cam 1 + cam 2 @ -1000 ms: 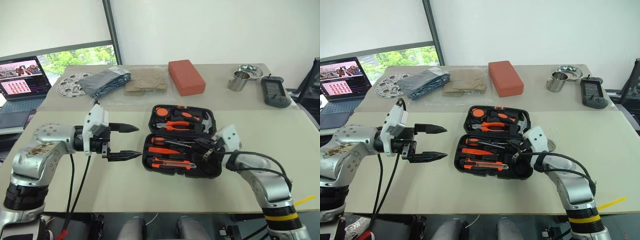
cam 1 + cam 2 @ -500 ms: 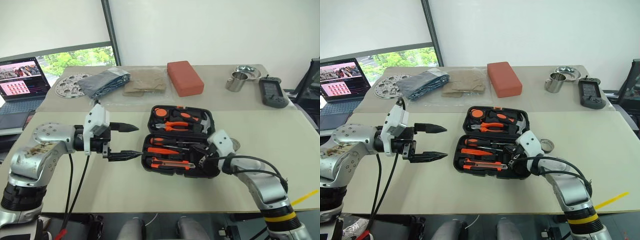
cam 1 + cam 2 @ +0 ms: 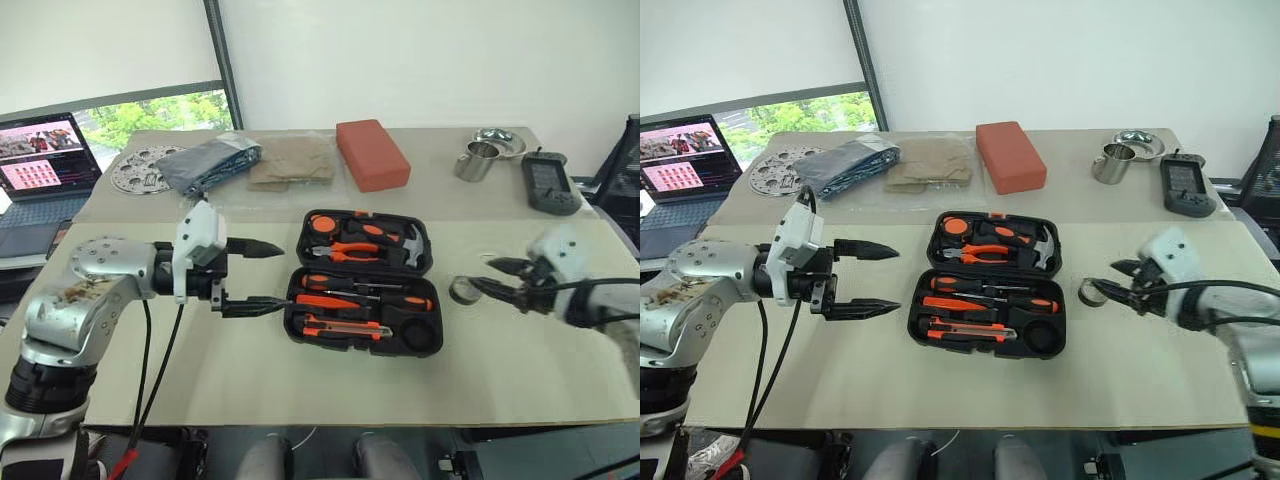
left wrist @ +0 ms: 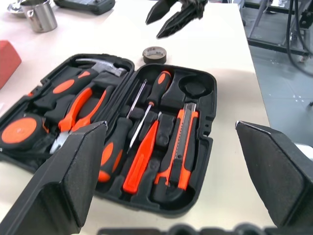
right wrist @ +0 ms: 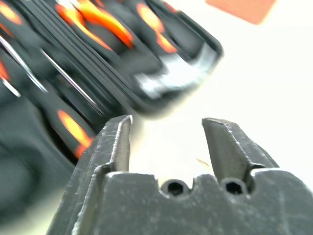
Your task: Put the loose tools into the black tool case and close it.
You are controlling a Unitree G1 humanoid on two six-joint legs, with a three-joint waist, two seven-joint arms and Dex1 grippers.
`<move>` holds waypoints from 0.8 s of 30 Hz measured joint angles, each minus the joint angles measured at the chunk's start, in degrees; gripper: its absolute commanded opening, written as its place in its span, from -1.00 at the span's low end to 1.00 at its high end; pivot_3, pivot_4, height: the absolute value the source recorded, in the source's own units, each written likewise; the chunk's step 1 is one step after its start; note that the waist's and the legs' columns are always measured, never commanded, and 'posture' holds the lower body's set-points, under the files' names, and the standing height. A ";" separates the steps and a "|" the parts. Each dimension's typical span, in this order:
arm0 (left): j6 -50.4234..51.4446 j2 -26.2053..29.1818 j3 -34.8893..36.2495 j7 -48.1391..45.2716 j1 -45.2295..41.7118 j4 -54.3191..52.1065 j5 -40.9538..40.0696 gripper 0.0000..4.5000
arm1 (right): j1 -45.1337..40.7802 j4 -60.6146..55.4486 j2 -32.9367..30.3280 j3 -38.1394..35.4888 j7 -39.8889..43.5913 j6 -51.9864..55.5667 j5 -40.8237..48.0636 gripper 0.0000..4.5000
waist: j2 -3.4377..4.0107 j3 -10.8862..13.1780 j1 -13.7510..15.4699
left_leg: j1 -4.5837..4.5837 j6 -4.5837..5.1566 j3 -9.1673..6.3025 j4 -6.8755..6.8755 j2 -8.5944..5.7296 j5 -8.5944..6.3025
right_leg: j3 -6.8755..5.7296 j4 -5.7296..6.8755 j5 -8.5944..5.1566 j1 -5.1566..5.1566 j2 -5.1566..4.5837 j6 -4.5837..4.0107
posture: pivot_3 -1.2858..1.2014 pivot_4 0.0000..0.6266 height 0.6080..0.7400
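Observation:
The black tool case [image 3: 294, 322] lies open in the middle of the table. Its front half holds two screwdrivers [image 4: 159, 88], a slim orange tool [image 4: 139, 164] and the utility knife [image 4: 183, 147]; the round slot [image 4: 193, 87] is empty. Pliers and a hammer sit in the rear half. A small dark tape roll [image 3: 462, 290] lies on the table just right of the case. My right gripper [image 3: 482, 276] hovers open beside the roll, nothing between its fingers. To the case's left, my left gripper [image 3: 284, 274] stands wide open and empty, pointing at the case.
At the back of the table lie a red block [image 3: 372, 153], a metal cup [image 3: 478, 160] and bowl [image 3: 498, 142], a dark handheld device [image 3: 550, 183], folded cloth [image 3: 210, 160], brown paper [image 3: 290, 160] and a perforated disc [image 3: 138, 170]. A laptop [image 3: 40, 160] stands far left.
My right gripper has pulled out of the case's right end, swung right and up, and opened. The left gripper has stayed in place.

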 measured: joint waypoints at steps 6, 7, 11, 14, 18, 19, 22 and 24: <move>-0.02 0.17 -0.61 -1.01 0.09 -1.40 -0.41 1.00 | -4.31 10.02 -2.96 8.95 9.58 -4.32 -4.04 0.13 | -0.15 0.21 -0.74 | 0.07 0.00 0.02 0.03 0.05 0.00 | 0.08 0.07 0.00 0.00 0.07 0.00 | 0.03 -0.52 1.00; -0.02 0.18 -0.62 -1.02 0.07 -1.79 -0.65 1.00 | -5.53 10.78 -2.72 10.13 10.38 -4.92 -4.56 0.13 | -0.12 0.27 -0.80 | 0.06 0.00 0.03 0.04 0.05 0.00 | 0.09 0.08 0.00 0.00 0.04 0.00 | 0.03 -0.52 1.00; -0.02 0.33 -0.53 -0.86 0.01 -2.47 -1.30 1.00 | -10.96 14.40 -1.68 13.47 12.41 -8.38 -6.94 0.13 | -0.03 0.32 -0.74 | 0.05 -0.01 0.01 0.07 0.03 0.00 | 0.06 0.09 0.00 0.00 -0.02 0.00 | 0.03 -0.52 1.00; 0.00 0.73 -0.28 -0.39 0.21 -2.85 -1.69 1.00 | -15.70 18.24 0.34 16.55 13.38 -10.80 -9.41 0.13 | -0.02 0.31 -0.76 | 0.06 -0.01 0.01 0.06 0.03 0.00 | 0.07 0.08 0.01 0.00 -0.03 -0.01 | 0.03 -0.52 1.00; -0.01 0.95 -0.22 0.16 0.29 -3.69 -1.90 1.00 | -18.94 23.62 1.70 20.68 15.08 -12.98 -12.88 0.13 | 0.08 0.25 -0.37 | 0.05 0.00 0.00 0.05 0.02 0.00 | 0.04 0.07 0.01 0.00 -0.06 -0.02 | 0.03 -0.52 1.00; -0.01 1.00 -0.20 0.23 0.29 -3.71 -1.90 1.00 | -19.25 24.77 2.06 21.05 15.30 -13.32 -13.57 0.13 | 0.09 0.24 -0.22 | 0.05 0.00 0.00 0.06 0.01 0.00 | 0.04 0.07 0.01 0.00 -0.06 -0.02 | 0.03 -0.52 1.00; -0.02 1.34 -0.17 0.49 0.36 -3.76 -1.89 1.00 | -20.86 28.17 3.44 21.95 15.93 -14.82 -14.83 -0.22 | 0.14 0.21 0.01 | 0.04 0.00 0.02 0.05 0.00 0.00 | 0.05 0.07 0.02 -0.01 -0.08 -0.02 | 0.03 -0.52 1.00; -0.05 1.64 -0.17 0.56 0.37 -3.76 -1.88 1.00 | -22.26 29.76 4.07 22.33 16.32 -15.70 -15.70 -0.50 | 0.21 0.17 0.03 | 0.06 -0.01 0.01 0.06 0.00 0.00 | 0.05 0.07 0.02 0.00 -0.08 -0.03 | 0.03 -0.52 1.00</move>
